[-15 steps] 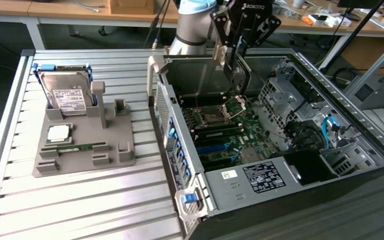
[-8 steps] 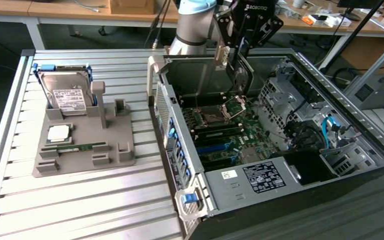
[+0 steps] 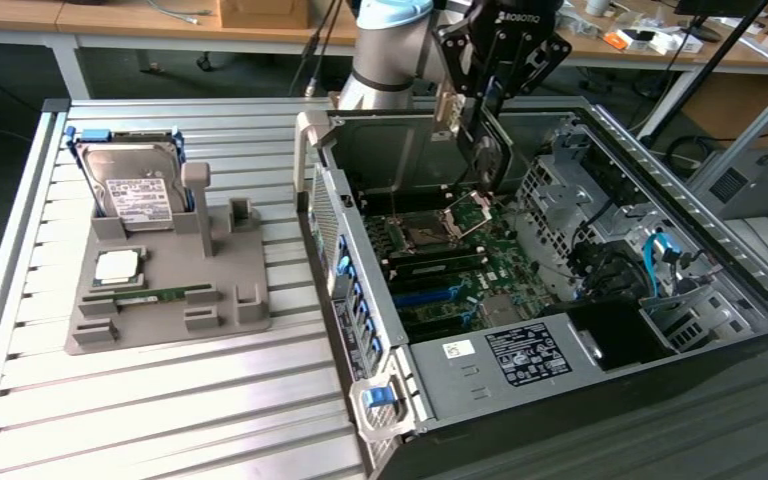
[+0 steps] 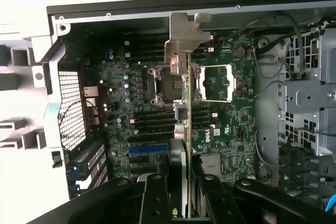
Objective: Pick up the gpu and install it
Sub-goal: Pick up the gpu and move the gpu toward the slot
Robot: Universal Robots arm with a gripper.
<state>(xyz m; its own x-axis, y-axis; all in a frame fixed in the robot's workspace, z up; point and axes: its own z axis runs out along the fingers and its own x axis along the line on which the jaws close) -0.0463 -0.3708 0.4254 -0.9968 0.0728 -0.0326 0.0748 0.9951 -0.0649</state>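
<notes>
Gpu point(image 4: 185, 111) is held edge-on between the closed-in fingers of the gripper point(image 4: 184, 200), above the motherboard point(image 4: 231, 124) inside the open case point(image 3: 398, 150), in the upper middle of the exterior view. It is judged light, stiff and fragile (components are exposed), so the board edge is preferred for a hold.

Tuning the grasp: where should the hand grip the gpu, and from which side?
Pinch the gpu across its two flat faces at the long edge facing away from the motherboard, coming from above. It is a thin flat card held edge-down over the open case, bracket at one end; the hand grips it that way now.
</notes>
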